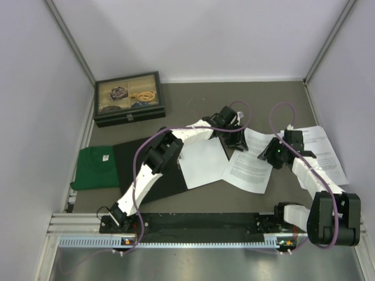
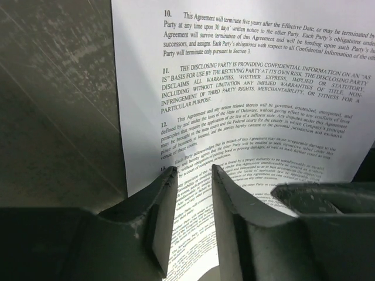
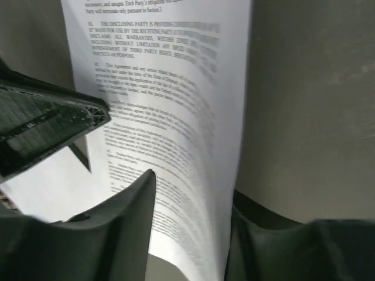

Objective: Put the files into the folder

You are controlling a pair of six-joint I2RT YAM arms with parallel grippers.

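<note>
Open surface (image 1: 234, 105) seen behind folder (image 1: 124, 167); walls (image 1: 35, 117) close at sides. Folder laid open, black inside up; blank sheet (image 1: 202, 161) at its right edge. Glass-lid box (image 1: 129, 98) behind folder, small items inside. Printed sheet (image 1: 249, 171) lies right of folder. L hand (image 2: 193, 170): fingers slightly apart, tips at printed sheet. R hand (image 3: 192, 184): apart, sheet edge between, unclamped.

Printed white paper sheet (image 2: 252, 117): top and right margins cut off; lower lines hidden behind left pincer (image 2: 193, 171) fingers. Print blurred nearest right pincer (image 3: 192, 187). Flat black folder interior (image 1: 124, 167), left of left pincer: partly hidden under left arm (image 1: 146, 170).
</note>
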